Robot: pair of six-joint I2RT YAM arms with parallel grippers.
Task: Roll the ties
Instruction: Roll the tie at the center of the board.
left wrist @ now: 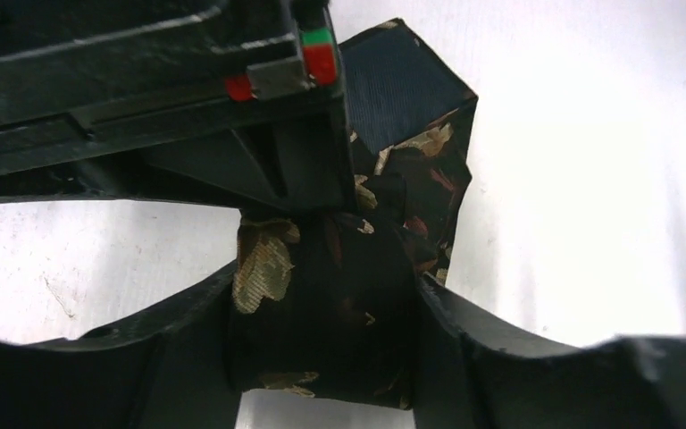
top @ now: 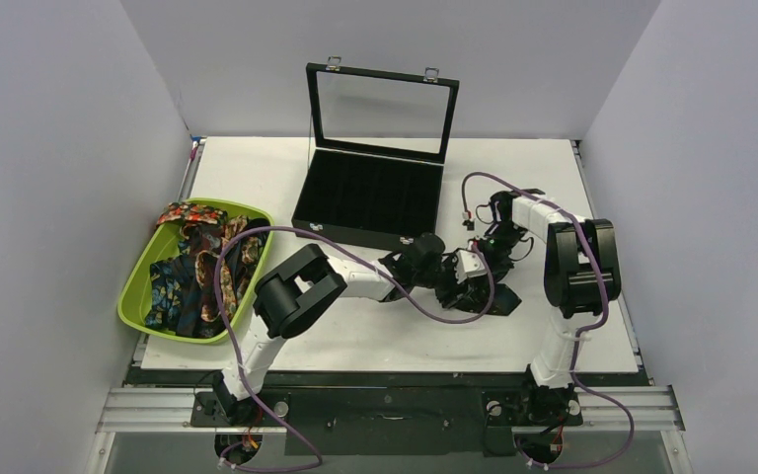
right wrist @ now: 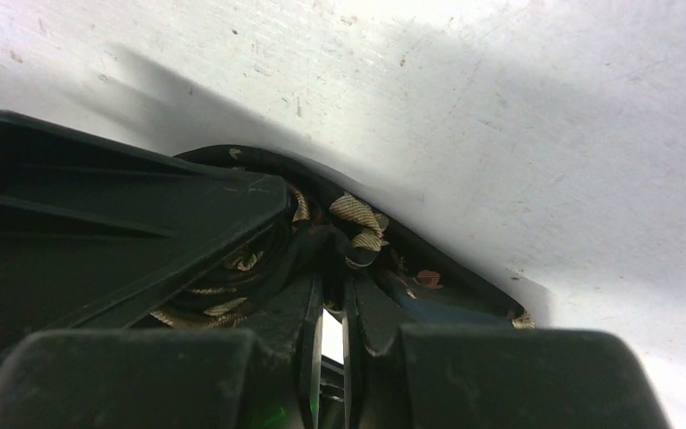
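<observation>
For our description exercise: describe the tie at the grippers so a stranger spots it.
Find the open black box. In front, the left gripper and right gripper meet on one tie: dark with tan florals, unlike the colourful ties heaped in the green basket.

- The left arm [top: 296,294] rises from its base, folds sharply at the elbow, and reaches low to the right over the tabletop [top: 257,178].
- The left hand [left wrist: 322,349] has a finger on each side of the rolled tie [left wrist: 263,268], both pressed against it.
- The right arm [top: 577,262] stands tall, bends over at the far side, and doubles back toward the middle.
- The right hand [right wrist: 332,268] tips down close to the tabletop, its fingers all but together, nipping the tie's fabric right in front of the left hand.
</observation>
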